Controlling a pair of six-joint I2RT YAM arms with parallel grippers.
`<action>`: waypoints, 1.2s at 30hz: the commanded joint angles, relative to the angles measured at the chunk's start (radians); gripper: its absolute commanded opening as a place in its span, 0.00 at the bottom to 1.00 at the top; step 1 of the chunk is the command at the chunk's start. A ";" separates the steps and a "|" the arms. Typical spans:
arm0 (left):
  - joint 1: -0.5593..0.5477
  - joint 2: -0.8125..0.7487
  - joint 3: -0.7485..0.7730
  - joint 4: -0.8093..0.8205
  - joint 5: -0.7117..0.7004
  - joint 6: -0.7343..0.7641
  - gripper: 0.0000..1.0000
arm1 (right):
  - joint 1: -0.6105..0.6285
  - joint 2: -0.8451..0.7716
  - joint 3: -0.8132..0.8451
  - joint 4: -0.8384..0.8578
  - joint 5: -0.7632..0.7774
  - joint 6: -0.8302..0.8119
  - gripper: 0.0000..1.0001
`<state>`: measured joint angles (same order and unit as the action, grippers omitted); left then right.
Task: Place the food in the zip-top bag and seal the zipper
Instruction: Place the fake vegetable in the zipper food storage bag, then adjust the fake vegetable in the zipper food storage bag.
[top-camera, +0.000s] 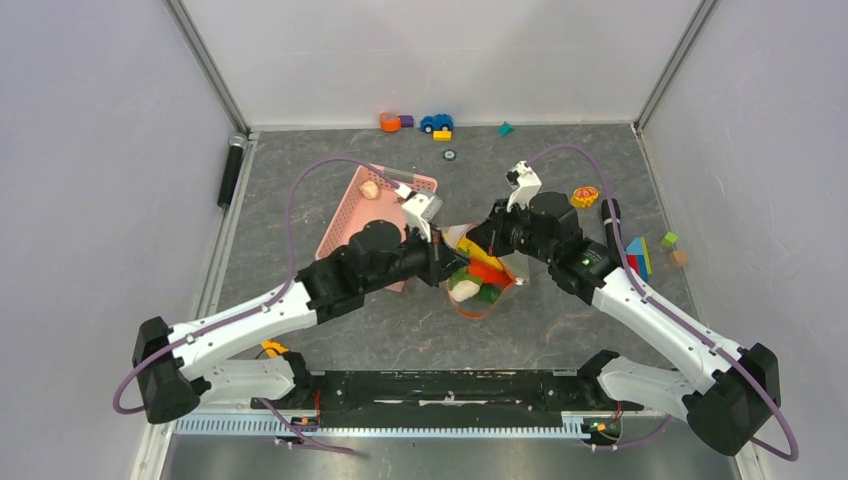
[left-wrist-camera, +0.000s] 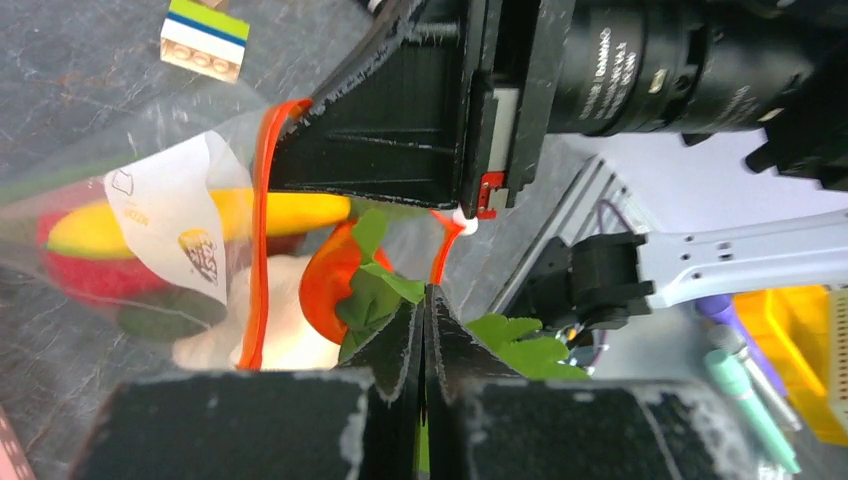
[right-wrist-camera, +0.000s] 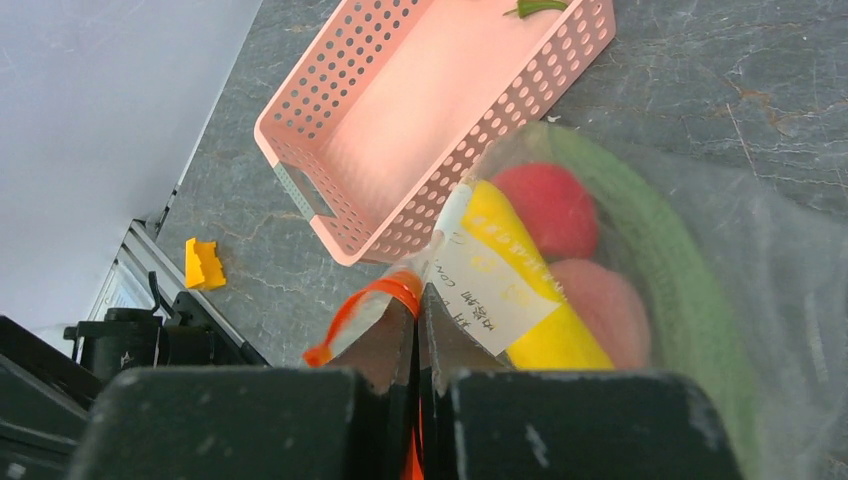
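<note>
- Both tools meet over the zip-top bag (top-camera: 482, 283), which sits just beside the pink basket (top-camera: 352, 215), on the side toward the right arm.
- Left tool (left-wrist-camera: 424, 305): its fingers are pressed together on the carrot's green leaves at the bag's mouth, close to the small white slider knob (left-wrist-camera: 466, 222).
- Right tool (right-wrist-camera: 418, 305): its fingers are pressed together on the orange-red strip, at the corner of the bag nearest the pink basket in the right wrist view.
- The bag is clear, with a white printed label (left-wrist-camera: 170, 215) on its face; the food shows through the plastic.
- Inside the bag: a yellow banana (right-wrist-camera: 525, 280), a red tomato (right-wrist-camera: 553, 205), a pink piece (right-wrist-camera: 605, 305), a long green cucumber (right-wrist-camera: 665, 270) curving round them, a white mushroom (top-camera: 464, 290), and an orange carrot (left-wrist-camera: 325, 280) with green leaves (left-wrist-camera: 385, 285) at the mouth.
- The carrot's leaves lie between the left tool's fingertips; whether they cross the strip cannot be told.
- In the pink basket a small tan item (top-camera: 370, 188) lies at the far end.
- Beyond the basket, by the far wall of the bench (top-camera: 300, 160), stand a blue toy car (top-camera: 436, 122) and an orange block (top-camera: 389, 121).
- A yellow scrap (right-wrist-camera: 203, 263) lies on the bench near the basket's corner, in the right wrist view.
</note>
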<state>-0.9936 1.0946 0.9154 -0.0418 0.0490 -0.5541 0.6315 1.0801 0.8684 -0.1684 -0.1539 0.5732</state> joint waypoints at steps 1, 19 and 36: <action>-0.054 0.069 0.070 -0.075 -0.154 0.097 0.02 | -0.006 -0.025 0.012 0.119 -0.043 0.022 0.00; -0.178 0.330 0.275 -0.314 -0.611 0.071 0.18 | -0.006 -0.049 -0.005 0.144 -0.105 0.023 0.00; -0.178 0.002 0.157 -0.275 -0.472 0.073 1.00 | -0.016 -0.127 -0.064 0.075 0.112 -0.003 0.00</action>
<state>-1.1713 1.1431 1.1015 -0.3122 -0.4076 -0.4767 0.6201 1.0035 0.8211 -0.1509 -0.1043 0.5751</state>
